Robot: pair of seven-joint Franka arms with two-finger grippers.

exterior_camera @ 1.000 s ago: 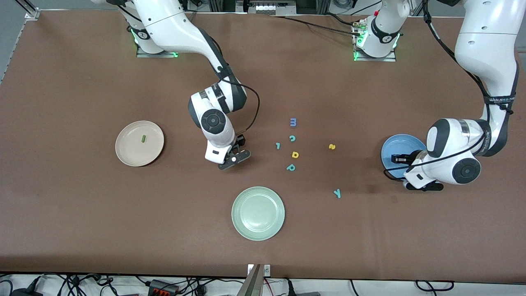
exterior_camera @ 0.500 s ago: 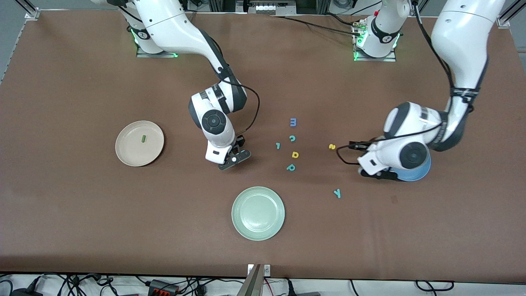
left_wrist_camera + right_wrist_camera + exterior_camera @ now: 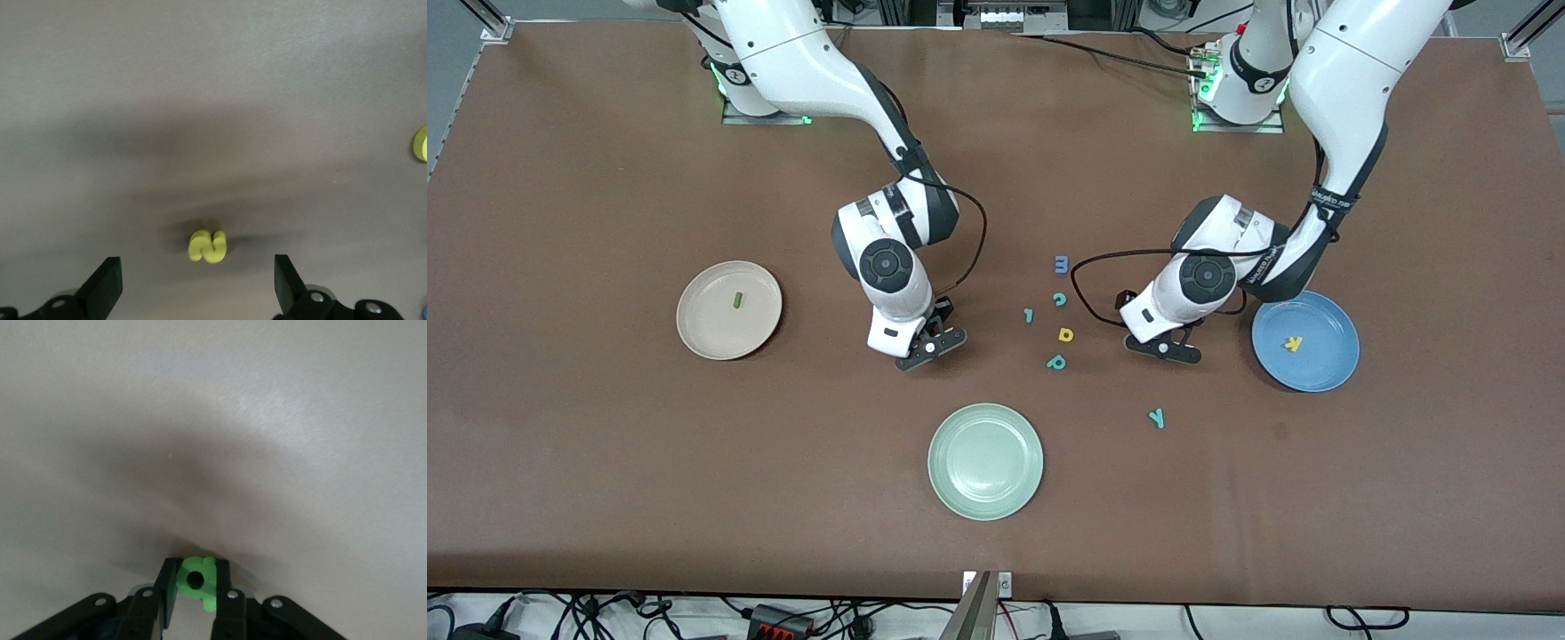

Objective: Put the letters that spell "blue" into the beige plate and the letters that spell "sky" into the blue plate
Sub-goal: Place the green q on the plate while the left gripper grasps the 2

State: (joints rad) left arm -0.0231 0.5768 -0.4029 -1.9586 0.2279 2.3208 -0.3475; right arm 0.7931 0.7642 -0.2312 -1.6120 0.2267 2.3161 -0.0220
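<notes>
The beige plate lies toward the right arm's end, with a green bar "l" in it. In the blue plate, toward the left arm's end, rests a yellow "k". My right gripper is low over the table between the beige plate and the loose letters, shut on a green "b". My left gripper is open, its fingers straddling the yellow "s", which the front view hides. A teal "y" lies nearer the camera.
A pale green plate sits nearest the camera. Between the two grippers lie loose letters: a blue "m", a teal "c", a small teal piece, a rounded yellow-orange letter and a teal "p".
The left arm swung from over the blue plate to over the yellow "s", and the "k" now shows in that plate. The right gripper stayed put while its jaws closed on the green "b".
</notes>
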